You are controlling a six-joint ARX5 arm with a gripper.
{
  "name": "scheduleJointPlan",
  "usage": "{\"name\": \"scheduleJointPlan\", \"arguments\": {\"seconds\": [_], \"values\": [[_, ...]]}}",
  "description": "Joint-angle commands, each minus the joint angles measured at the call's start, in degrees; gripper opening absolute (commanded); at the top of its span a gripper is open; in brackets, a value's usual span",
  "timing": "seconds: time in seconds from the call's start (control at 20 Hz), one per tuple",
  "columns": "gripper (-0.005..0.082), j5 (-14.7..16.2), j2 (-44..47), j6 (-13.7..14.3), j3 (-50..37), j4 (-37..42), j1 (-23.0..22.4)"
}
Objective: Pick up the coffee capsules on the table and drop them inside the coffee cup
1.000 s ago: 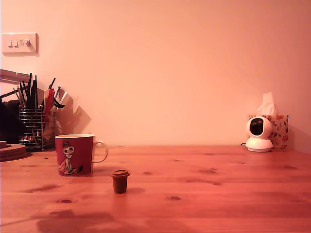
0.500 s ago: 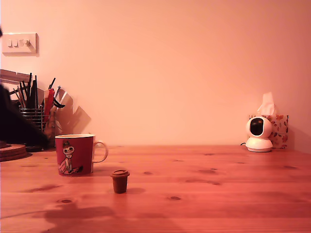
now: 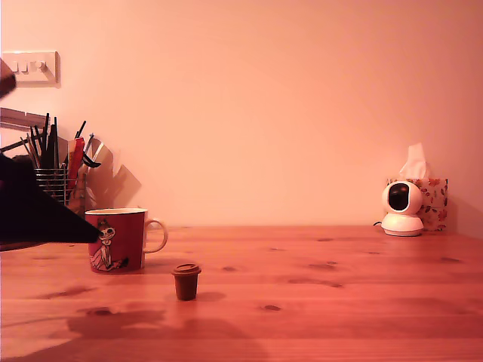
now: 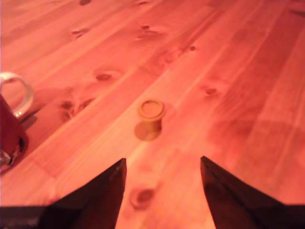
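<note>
One dark brown coffee capsule (image 3: 186, 280) stands upright on the pine table (image 3: 339, 302), a little to the exterior view's right of the red coffee cup (image 3: 115, 240). The wrist view shows the same capsule (image 4: 151, 116) with its flat rim up, ahead of my open gripper (image 4: 163, 179), whose two dark fingers (image 4: 107, 191) are spread wide with nothing between them. The cup (image 4: 10, 126) shows only as a red edge and pale handle. In the exterior view the arm (image 3: 34, 207) is a dark shape at the left edge, overlapping the cup's side.
A wire mesh pen holder (image 3: 51, 197) full of pens stands behind the cup at the exterior view's left. A small white camera (image 3: 401, 209) and a tissue box (image 3: 430, 200) sit at the far right by the wall.
The dark arm has come further into the exterior view from the left, now reaching the cup's side. Its shadow on the table has spread. The capsule and cup have not moved.
</note>
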Motion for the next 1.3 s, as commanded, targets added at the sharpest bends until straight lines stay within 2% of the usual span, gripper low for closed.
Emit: {"name": "scheduleJointPlan", "arguments": {"seconds": [0.0,0.2,0.3,0.65,1.25], "values": [[0.0448,0.3,2.8,-1.2,-1.1,3.0,0.2],[0.0448,1.4,8.7,-1.6,-1.0,9.3,0.2],[0.0448,1.4,11.3,-3.0,-1.0,12.5,0.2],[0.0448,1.8,18.7,-4.0,-0.8,20.0,-0.5],[0.0448,1.7,27.5,-4.1,2.5,23.6,-3.4]]}}
